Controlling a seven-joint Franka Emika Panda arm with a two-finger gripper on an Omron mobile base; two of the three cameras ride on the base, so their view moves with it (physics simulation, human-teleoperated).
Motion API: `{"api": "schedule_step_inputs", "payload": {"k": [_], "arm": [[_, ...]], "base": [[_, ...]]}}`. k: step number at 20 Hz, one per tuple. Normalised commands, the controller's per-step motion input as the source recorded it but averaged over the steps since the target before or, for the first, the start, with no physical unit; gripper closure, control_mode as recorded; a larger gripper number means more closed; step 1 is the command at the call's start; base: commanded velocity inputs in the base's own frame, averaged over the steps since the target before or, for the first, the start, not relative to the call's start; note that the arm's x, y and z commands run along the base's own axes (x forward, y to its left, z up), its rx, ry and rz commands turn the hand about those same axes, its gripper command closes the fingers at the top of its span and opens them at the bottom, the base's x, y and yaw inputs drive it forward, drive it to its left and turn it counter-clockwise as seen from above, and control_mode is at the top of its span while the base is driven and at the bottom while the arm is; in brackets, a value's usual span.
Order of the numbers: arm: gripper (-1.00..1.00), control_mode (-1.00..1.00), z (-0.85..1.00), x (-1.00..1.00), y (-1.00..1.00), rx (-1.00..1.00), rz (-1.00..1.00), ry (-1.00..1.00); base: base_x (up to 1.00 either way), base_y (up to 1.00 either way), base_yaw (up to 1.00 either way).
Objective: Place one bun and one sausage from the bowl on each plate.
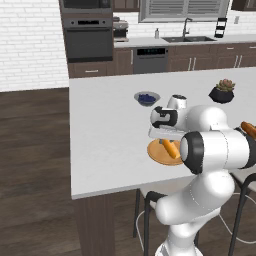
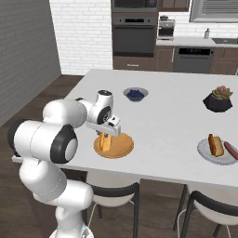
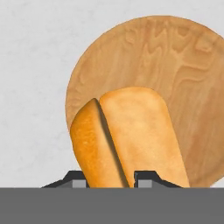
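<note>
My gripper (image 2: 106, 132) is shut on a golden-tan bun (image 2: 102, 142), held tilted over the left part of the orange-tan wooden plate (image 2: 122, 147). Whether the bun's lower end touches the plate I cannot tell. In the hand view the split bun (image 3: 127, 135) rises between the dark fingertips (image 3: 146, 177), with the wooden plate (image 3: 175, 61) behind it. From the left base view the bun (image 1: 171, 149) hangs under the hand above the plate (image 1: 156, 154). The light grey plate (image 2: 204, 153) at the right carries another bun (image 2: 214, 144) and a sausage (image 2: 231, 149). The bowl is out of the hand view.
A small bowl of blue berries (image 2: 135, 94) sits further back on the white counter (image 2: 172, 116), and a black plant pot (image 2: 217, 100) stands at the back right. Dark stools (image 2: 114, 193) stand under the near counter edge. My own arm hides part of the counter in the left base view.
</note>
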Motion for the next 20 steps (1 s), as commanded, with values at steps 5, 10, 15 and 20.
{"api": "schedule_step_inputs", "payload": {"k": [5,10,15,20], "arm": [[1.0,-1.0,-0.05,0.21,-0.02,0.0,0.0,-0.11],[1.0,-1.0,-0.02,0.18,0.11,0.0,-0.05,0.0],[1.0,-1.0,-0.09,0.07,0.25,0.0,-0.11,0.0],[-1.0,-1.0,-0.12,0.09,0.0,0.0,0.0,0.0]], "base": [[0.0,0.0,0.0],[0.0,0.0,0.0],[0.0,0.0,0.0],[0.0,0.0,0.0]]}}
